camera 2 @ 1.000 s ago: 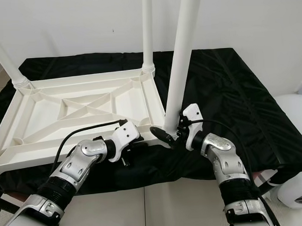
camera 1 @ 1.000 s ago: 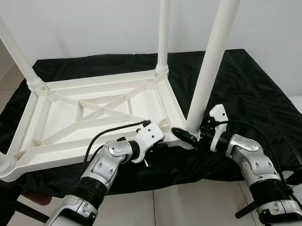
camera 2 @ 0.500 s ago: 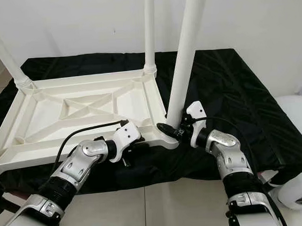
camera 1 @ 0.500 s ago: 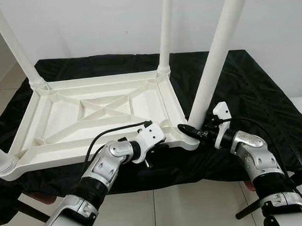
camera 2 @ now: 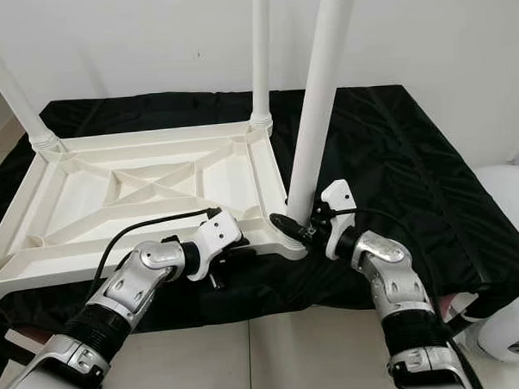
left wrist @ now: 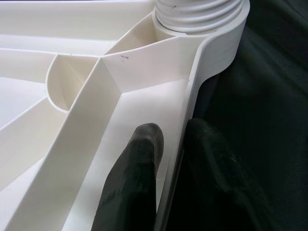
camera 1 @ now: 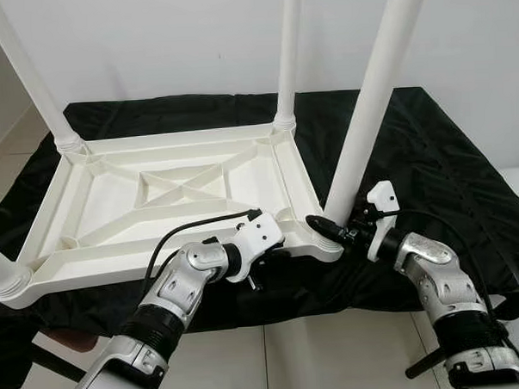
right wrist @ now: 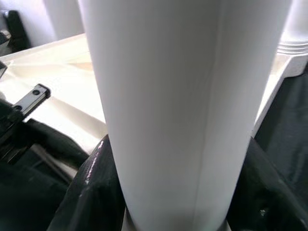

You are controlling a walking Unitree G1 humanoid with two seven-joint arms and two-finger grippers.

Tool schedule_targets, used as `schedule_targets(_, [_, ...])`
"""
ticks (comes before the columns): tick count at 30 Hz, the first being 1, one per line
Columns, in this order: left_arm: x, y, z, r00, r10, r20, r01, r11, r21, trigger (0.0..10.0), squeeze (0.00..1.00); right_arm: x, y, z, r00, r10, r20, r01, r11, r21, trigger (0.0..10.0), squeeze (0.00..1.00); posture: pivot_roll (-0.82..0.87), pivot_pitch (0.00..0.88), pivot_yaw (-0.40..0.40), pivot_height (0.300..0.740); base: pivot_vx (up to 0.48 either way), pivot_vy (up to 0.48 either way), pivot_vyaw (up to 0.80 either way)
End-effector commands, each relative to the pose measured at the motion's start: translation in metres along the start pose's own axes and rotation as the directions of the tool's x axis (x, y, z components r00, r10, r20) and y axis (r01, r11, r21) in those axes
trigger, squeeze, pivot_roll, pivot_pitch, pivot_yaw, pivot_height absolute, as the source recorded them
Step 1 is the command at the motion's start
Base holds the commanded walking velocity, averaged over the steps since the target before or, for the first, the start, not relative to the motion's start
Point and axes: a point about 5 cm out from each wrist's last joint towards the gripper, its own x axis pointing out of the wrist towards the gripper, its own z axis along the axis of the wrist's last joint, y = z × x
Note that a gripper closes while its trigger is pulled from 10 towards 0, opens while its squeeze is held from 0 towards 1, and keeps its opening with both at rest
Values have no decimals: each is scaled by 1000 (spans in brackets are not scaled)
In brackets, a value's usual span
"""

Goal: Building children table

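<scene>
on table frame, no readable writing

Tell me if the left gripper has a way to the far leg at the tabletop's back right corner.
Probably not as things stand: the left gripper is pinching the tabletop's near rim, and the far leg stands across the whole upturned tabletop.

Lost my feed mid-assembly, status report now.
Left gripper pinching tabletop rim. Right gripper clamped on near leg at its base. Nothing in the way.
</scene>
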Motion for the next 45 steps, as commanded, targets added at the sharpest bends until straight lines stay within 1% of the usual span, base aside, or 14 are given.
schedule_targets(1, [5, -10, -2, 997, -80, -7, 80, 997, 2, 10000, 0, 11, 11, 4, 998, 5, 59, -8, 999, 43, 0, 0, -113, 77, 50, 740, 0, 0, 0])
schedule_targets(6, [4, -11, -2, 997, -80, -9, 80, 997, 4, 10000, 0, 24, 24, 6, 976, -191, 101, 184, 980, 76, 0, 0, -112, 77, 51, 740, 0, 0, 0])
schedule_targets(14, [4, -11, -2, 997, -81, -10, 81, 997, 5, 10000, 0, 32, 36, 7, 943, -319, 97, 309, 945, 106, 0, 0, -111, 81, 51, 740, 0, 0, 0])
schedule_targets(16, [4, -11, -2, 997, -81, -10, 81, 997, 4, 10000, 0, 38, 41, 7, 911, -407, 74, 399, 911, 102, 0, 0, -108, 80, 50, 740, 0, 0, 0])
schedule_targets(19, [4, -11, -2, 997, -81, -9, 81, 997, 4, 10000, 0, 41, 44, 7, 896, -439, 67, 432, 896, 98, 0, 0, -107, 80, 50, 740, 0, 0, 0])
schedule_targets(23, [4, -11, -2, 997, -83, -10, 83, 997, 4, 10000, 0, 47, 52, 5, 823, -566, 38, 564, 824, 55, 0, 0, -106, 78, 53, 740, 0, 0, 0])
schedule_targets(27, [4, -11, -1, 996, -85, -9, 85, 996, 5, 10000, 0, 53, 62, 4, 771, -637, 8, 635, 770, 58, 0, 0, -105, 77, 53, 740, 0, 0, 0])
schedule_targets(34, [4, -11, -2, 996, -84, -10, 84, 996, 5, 10000, 0, 55, 67, 4, 754, -657, 3, 656, 753, 50, 0, 0, -101, 75, 51, 740, 0, 0, 0])
schedule_targets(35, [4, -12, -2, 996, -84, -11, 84, 996, 5, 10000, 0, 55, 67, 5, 750, -661, 8, 660, 750, 47, 4275, 0, -100, 72, 49, 740, 0, 0, 0])
schedule_targets(36, [4, -12, -2, 996, -84, -11, 84, 996, 4, 10000, 0, 55, 66, 5, 752, -660, 5, 658, 751, 57, 10000, 0, -101, 70, 48, 740, 0, 0, 0])
schedule_targets(40, [4, -12, -2, 996, -84, -11, 84, 996, 3, 10000, 0, 54, 63, 5, 751, -661, 3, 659, 749, 66, 10000, 0, -101, 68, 47, 740, 0, 0, 0])
schedule_targets(41, [5, -12, -2, 996, -83, -11, 83, 997, 4, 10000, 0, 53, 61, 5, 745, -667, 5, 666, 744, 59, 10000, 737, -103, 64, 45, 740, 0, 0, 0])
schedule_targets(42, [5, -12, -2, 996, -83, -10, 83, 997, 5, 10000, 0, 50, 57, 5, 740, -672, 8, 672, 740, 45, 10000, 1000, -103, 62, 44, 740, 0, 0, 0])
schedule_targets(45, [5, -12, -2, 996, -83, -8, 83, 997, 5, 10000, 0, 49, 55, 5, 743, -670, 8, 669, 742, 40, 10000, 1000, -103, 61, 43, 740, 0, 0, 0])
